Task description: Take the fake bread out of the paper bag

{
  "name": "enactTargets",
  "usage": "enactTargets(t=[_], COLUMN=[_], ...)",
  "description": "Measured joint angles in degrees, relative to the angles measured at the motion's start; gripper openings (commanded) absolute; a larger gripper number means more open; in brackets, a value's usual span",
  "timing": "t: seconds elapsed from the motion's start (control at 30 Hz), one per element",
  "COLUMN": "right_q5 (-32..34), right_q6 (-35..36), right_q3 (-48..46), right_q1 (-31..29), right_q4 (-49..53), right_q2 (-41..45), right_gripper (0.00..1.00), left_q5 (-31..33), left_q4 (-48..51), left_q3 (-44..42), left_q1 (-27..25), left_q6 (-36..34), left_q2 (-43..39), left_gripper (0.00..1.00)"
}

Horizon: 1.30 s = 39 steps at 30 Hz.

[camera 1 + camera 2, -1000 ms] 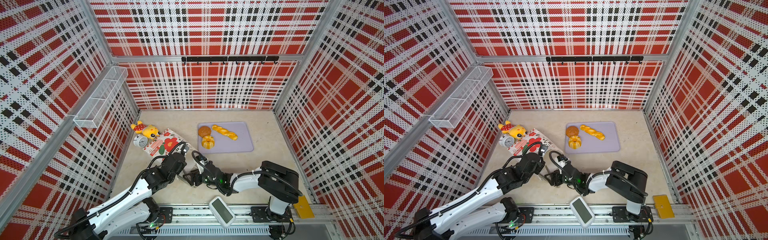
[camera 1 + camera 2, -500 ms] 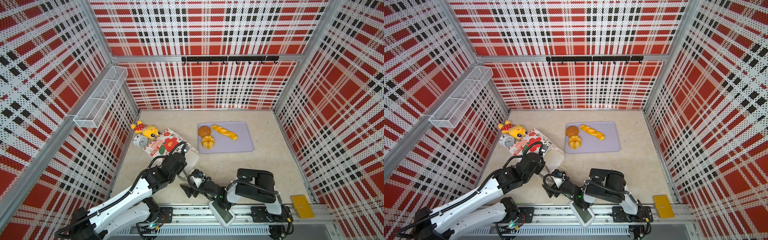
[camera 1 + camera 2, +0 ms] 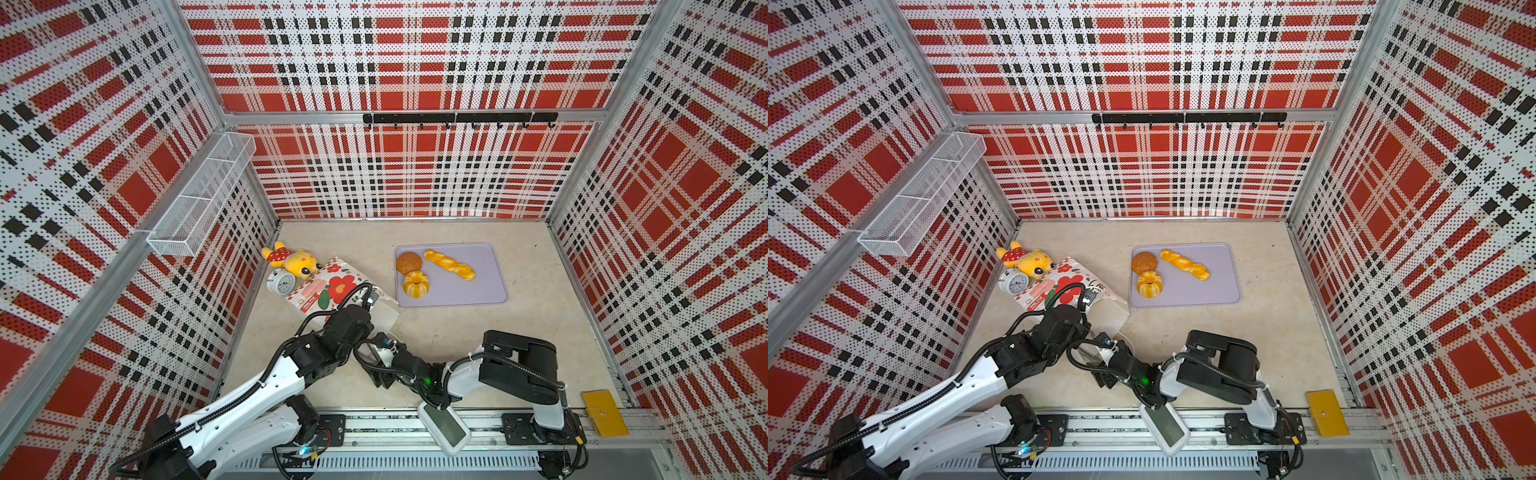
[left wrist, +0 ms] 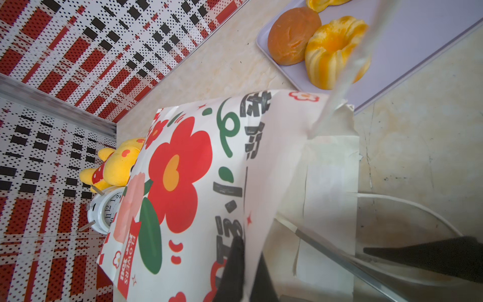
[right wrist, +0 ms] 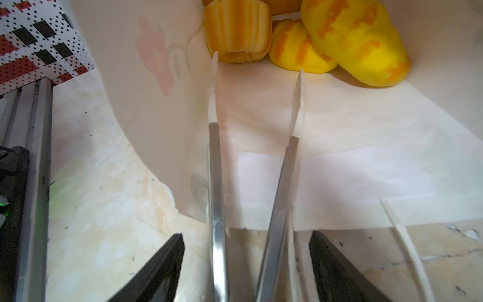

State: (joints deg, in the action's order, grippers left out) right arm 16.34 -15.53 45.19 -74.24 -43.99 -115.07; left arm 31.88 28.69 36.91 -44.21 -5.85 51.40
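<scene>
Right claw (image 5: 257,68) re-entered paper bag (image 5: 156,104); fake bread (image 5: 352,44) just beyond tips.

Red, black and white plaid perforated walls (image 3: 415,62); beige marbled floor (image 3: 457,324); white wire shelf (image 3: 199,199); black hook rail (image 3: 457,118)

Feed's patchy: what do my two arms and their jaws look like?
Both the left arm and right arm have white shells, black joint housings and black ribbed cable hoses looped alongside. A green light glows near the right wrist. In the right wrist view the jaws are black wedges carrying long silver blades with pale translucent tips.
</scene>
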Motion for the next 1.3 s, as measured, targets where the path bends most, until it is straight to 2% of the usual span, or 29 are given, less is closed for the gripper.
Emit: enactTargets(t=[0.13, 0.23, 0.33, 0.5, 0.63, 0.83, 1.0, 1.23, 1.27, 1.3], right_q5=[-0.76, -0.39, 0.35, 0.68, 0.5, -3.1, -7.93, -15.61, -16.65, -17.88], right_q6=[0.79, 1.22, 1.03, -0.09, -1.03, -2.58, -9.11, -25.51, -28.02, -30.8], right_q3=[1.79, 1.79, 0.66, -3.85, -6.03, -6.91, -6.82, -6.82, -6.95, -7.21], right_q1=[0.37, 0.59, 1.11, 2.78, 3.82, 4.76, 6.84, 8.48, 8.48, 8.48], right_q4=[2.86, 3.76, 3.87, 4.15, 6.23, 10.03, 16.13, 18.18, 16.96, 14.95], right_q2=[-1.57, -1.6, -0.79, 4.35, 9.57, 16.76, 21.55, 23.12, 22.93, 22.49], right_gripper=[0.7, 0.52, 0.4, 0.3, 0.29, 0.23, 0.17, 0.1, 0.0, 0.0], left_q5=[-0.92, -1.51, -1.84, -2.99, -2.91, -2.91, -2.82, -2.73, -2.73, -2.75], left_q4=[-0.24, -0.39, -0.44, -1.29, -1.2, -1.2, -1.2, -1.22, -1.22, -1.22], left_q3=[0.0, 0.0, 0.0, 0.11, 0.13, 0.13, 0.13, 0.13, 0.13, 0.13], left_q1=[1.46, 1.97, 2.14, 2.16, 2.19, 2.19, 2.16, 2.12, 2.12, 2.12], left_q6=[0.02, 0.02, 0.02, 0.04, 0.04, 0.04, 0.04, 0.04, 0.04, 0.04], left_q2=[0.39, 0.42, 0.44, 0.59, 0.57, 0.57, 0.57, 0.2, 0.2, 0.2], left_gripper=[0.0, 0.0, 0.0, 0.0, 0.0, 0.0, 0.0, 0.0, 0.0, 0.0])
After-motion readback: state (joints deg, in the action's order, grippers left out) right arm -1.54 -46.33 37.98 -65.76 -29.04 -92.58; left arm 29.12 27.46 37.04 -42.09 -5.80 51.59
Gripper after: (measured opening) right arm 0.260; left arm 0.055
